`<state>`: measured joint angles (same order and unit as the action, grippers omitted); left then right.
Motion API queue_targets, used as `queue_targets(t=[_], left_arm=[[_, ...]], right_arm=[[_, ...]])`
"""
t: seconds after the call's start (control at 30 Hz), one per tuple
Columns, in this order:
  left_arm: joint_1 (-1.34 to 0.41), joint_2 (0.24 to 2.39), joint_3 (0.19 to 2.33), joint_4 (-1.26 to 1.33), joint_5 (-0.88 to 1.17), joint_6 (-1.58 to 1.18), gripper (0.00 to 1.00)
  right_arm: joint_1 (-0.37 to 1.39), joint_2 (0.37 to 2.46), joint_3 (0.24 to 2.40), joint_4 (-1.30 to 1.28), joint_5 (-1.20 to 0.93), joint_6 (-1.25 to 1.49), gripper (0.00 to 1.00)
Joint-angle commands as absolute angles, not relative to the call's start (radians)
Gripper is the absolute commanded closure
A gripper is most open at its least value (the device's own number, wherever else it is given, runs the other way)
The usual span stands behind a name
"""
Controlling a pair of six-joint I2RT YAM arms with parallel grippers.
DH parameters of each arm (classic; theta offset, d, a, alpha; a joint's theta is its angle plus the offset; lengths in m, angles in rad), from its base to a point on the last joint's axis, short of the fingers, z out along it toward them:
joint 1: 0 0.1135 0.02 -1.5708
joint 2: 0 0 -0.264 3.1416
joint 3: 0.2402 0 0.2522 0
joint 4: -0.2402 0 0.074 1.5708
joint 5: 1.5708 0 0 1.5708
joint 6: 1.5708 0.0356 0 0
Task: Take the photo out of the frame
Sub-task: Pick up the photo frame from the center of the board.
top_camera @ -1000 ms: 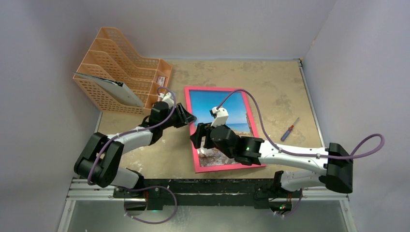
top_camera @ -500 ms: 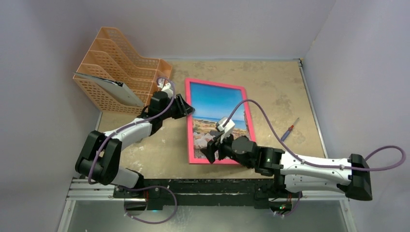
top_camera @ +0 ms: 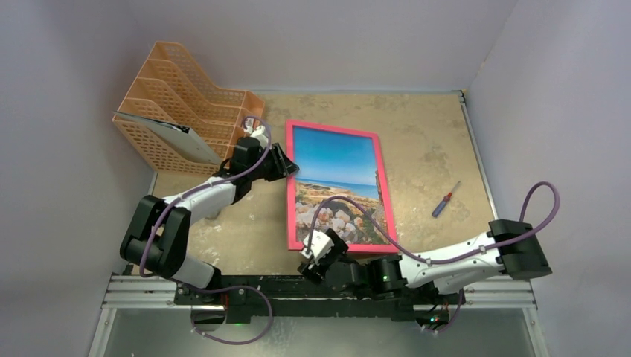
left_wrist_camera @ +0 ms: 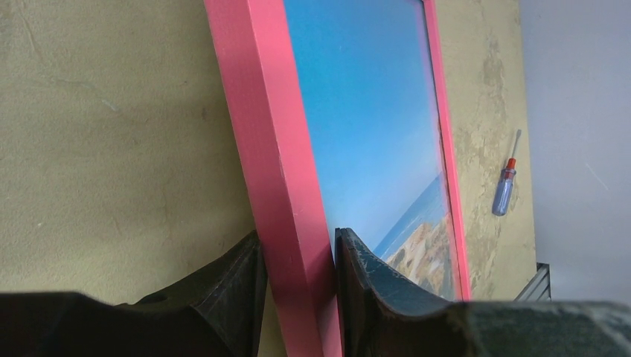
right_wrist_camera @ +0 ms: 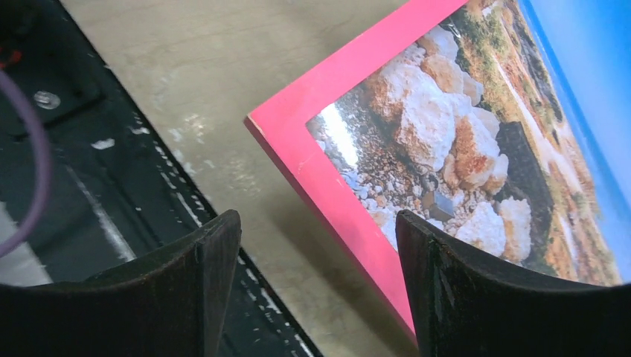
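Observation:
The pink-red frame (top_camera: 290, 208) is held face up with its left side raised off the table, the photo (top_camera: 335, 160) of blue sky, sea and pale rocks inside it. My left gripper (top_camera: 286, 169) is shut on the frame's left rail (left_wrist_camera: 260, 111), one finger outside the rail and the other on the photo (left_wrist_camera: 372, 111) side. My right gripper (top_camera: 312, 260) hangs open just off the frame's near left corner (right_wrist_camera: 298, 149), low over the table's front edge. Nothing is between its fingers, and the rocky part of the photo (right_wrist_camera: 446, 126) shows beyond them.
An orange mesh file rack (top_camera: 178, 111) holding a grey sheet (top_camera: 182, 140) stands at the back left, just behind my left arm. A small screwdriver (top_camera: 445, 199) lies right of the frame. The black base rail (right_wrist_camera: 89, 171) runs along the near edge under my right gripper.
My right arm has drawn back from above the photo to the near table edge, uncovering the picture. The frame has shifted only slightly. The left gripper kept its hold.

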<state>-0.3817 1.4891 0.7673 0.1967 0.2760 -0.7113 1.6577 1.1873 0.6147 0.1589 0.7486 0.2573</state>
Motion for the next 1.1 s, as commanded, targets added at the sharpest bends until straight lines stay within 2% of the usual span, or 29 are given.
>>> queue_targets(t=[0.0,0.23,0.4,0.93,1.0,1.07], left_arm=[[-0.374,1.479,0.843,0.244,0.274,-0.636,1.00],[-0.370,1.473,0.881,0.179,0.277,-0.618,1.00],[-0.370,1.478,0.878,0.168,0.286,-0.620,1.00],[-0.362,1.510,0.915,0.124,0.349,-0.602,1.00],[-0.362,1.515,0.921,0.118,0.356,-0.597,1.00],[-0.362,1.517,0.920,0.120,0.361,-0.597,1.00]], right_arm=[[1.666,1.258,0.632,0.237,0.881,0.145,0.22],[1.708,1.348,0.629,0.279,0.933,0.063,0.22],[1.708,1.389,0.597,0.413,1.040,-0.037,0.23],[1.686,1.553,0.524,0.743,1.155,-0.301,0.26],[1.677,1.569,0.523,0.766,1.160,-0.313,0.28],[1.675,1.588,0.525,0.790,1.156,-0.329,0.35]])
